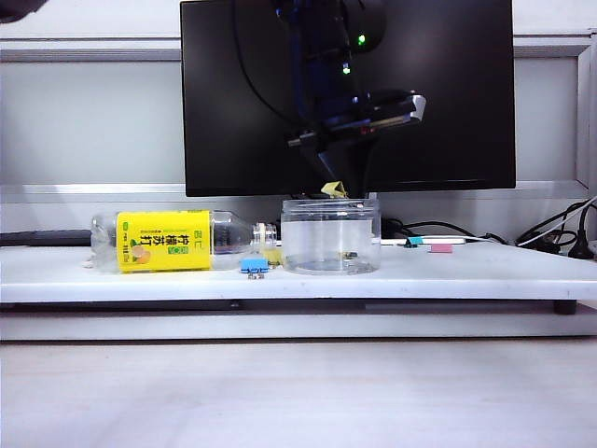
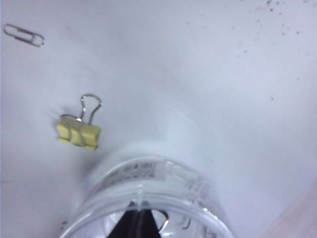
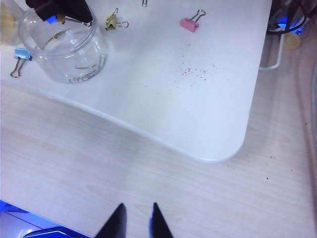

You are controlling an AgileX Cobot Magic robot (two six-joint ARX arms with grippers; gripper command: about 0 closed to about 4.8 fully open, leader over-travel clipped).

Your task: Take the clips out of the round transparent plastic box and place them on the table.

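The round transparent plastic box (image 1: 331,238) stands open on the white table (image 1: 466,275). My left gripper (image 1: 332,179) hangs just above its rim, shut on a small yellow clip (image 1: 333,189). In the left wrist view the closed fingertips (image 2: 141,212) sit over the box's mouth (image 2: 148,191) with a silver wire handle (image 2: 164,221) beside them. More clips lie in the box (image 3: 64,49). One yellow clip (image 2: 79,131) lies on the table behind the box. My right gripper (image 3: 137,208) is nearly shut and holds nothing, over the wood-grain surface off the table's corner.
A yellow-labelled bottle (image 1: 168,241) lies on its side left of the box, a blue clip (image 1: 253,266) by its neck. A pink clip (image 3: 189,22) and a teal clip (image 1: 413,243) lie at the back right. A paper clip (image 2: 24,34) lies farther back. A monitor (image 1: 438,93) stands behind.
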